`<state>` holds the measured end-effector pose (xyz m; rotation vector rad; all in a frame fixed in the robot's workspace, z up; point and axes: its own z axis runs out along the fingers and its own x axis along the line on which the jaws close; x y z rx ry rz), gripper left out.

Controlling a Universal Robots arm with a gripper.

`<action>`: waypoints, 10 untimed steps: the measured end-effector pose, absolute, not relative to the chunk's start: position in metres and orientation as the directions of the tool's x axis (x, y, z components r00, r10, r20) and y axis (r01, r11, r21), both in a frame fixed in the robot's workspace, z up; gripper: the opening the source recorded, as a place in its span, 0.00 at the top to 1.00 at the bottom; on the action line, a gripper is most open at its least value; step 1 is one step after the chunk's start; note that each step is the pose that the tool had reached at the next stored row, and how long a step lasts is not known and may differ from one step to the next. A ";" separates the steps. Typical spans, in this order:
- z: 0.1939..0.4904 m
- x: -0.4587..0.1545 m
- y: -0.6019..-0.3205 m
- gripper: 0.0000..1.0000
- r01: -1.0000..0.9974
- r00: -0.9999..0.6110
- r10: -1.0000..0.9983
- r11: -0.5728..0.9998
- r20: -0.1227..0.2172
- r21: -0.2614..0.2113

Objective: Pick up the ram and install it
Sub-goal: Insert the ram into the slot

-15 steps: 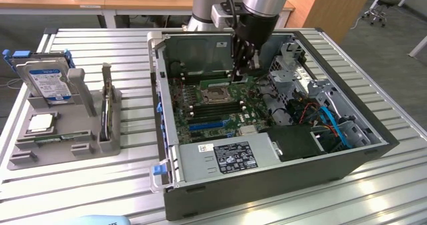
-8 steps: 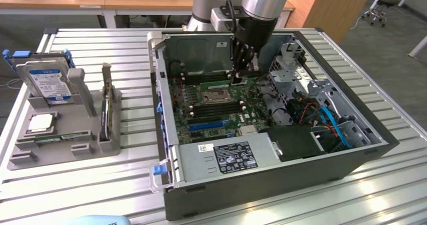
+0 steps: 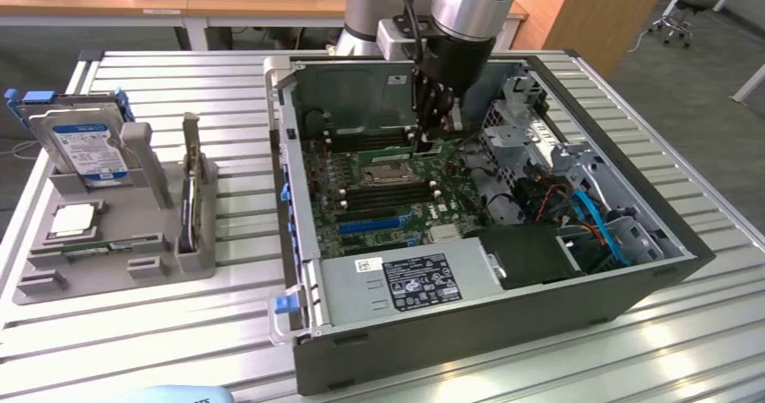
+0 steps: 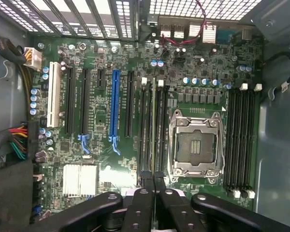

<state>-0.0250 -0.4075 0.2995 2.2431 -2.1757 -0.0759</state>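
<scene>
i see my black gripper (image 3: pixel 431 136) (image 4: pixel 153 186) down inside the open dark grey computer case (image 3: pixel 478 331), fingers pressed nearly together, pinching the long thin green ram stick (image 4: pixel 153 125) at one end. the ram stick stands edge-on among the black memory slots (image 4: pixel 145 130), just beside the empty silver processor socket (image 4: pixel 195 145) on the green motherboard (image 4: pixel 101 159).

the tool (image 4: pixel 153 180) is holding the ram (image 4: pixel 153 125) edge-on along the memory slots (image 4: pixel 144 130) just beside the empty processor socket (image 4: pixel 195 145).
</scene>
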 end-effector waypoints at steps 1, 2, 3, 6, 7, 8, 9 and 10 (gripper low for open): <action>0.300 -0.025 -0.408 0.89 -0.999 0.030 -0.999 -0.031 -0.024 0.045; 0.299 -0.025 -0.408 0.89 -0.999 0.030 -0.999 -0.031 -0.024 0.045; 0.299 -0.025 -0.408 0.89 -0.999 0.030 -0.999 -0.031 -0.024 0.045; 0.299 -0.026 -0.411 0.89 -0.999 0.030 -0.999 -0.031 -0.024 0.045; 0.299 -0.026 -0.411 0.89 -0.999 0.030 -0.999 -0.031 -0.024 0.045; 0.299 -0.027 -0.412 0.89 -0.999 0.030 -0.999 -0.031 -0.024 0.045; 0.299 -0.027 -0.412 0.89 -0.999 0.030 -0.999 -0.031 -0.024 0.045; 0.299 -0.027 -0.413 0.89 -0.999 0.030 -0.999 -0.031 -0.024 0.045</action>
